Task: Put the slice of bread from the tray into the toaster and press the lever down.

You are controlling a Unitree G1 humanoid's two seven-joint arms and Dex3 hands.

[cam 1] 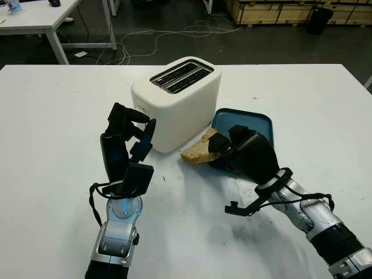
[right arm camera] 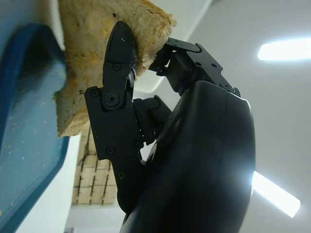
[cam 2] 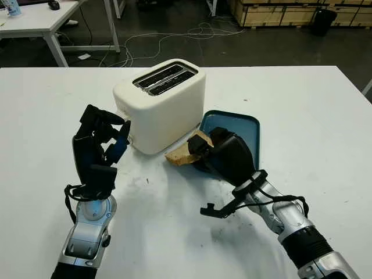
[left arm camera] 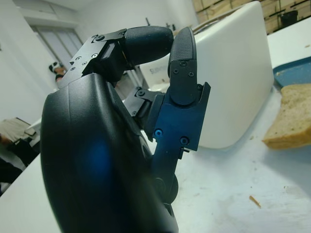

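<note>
The right robot hand (cam 1: 241, 148) pinches the slice of bread (cam 1: 197, 150) between its fingers (right arm camera: 119, 63), holding it at the near-left edge of the blue tray (cam 1: 256, 123), with the slice jutting out over the white bench (cam 1: 52, 128). Just beside the bread stands the cream toaster (cam 1: 174, 102), its 2 slots facing up. The left robot hand (cam 1: 125, 145) is raised close to the toaster's near end, fingers curled, holding nothing.

A lab or workshop floor, not a kitchen.
My white table (cam 1: 70, 116) stands on a dark bare floor (cam 1: 279, 46); past its far edge loose cables (cam 1: 168, 36) trail, another white desk (cam 1: 40, 17) sits far left, and wooden crates (cam 1: 279, 10) line the far right.
</note>
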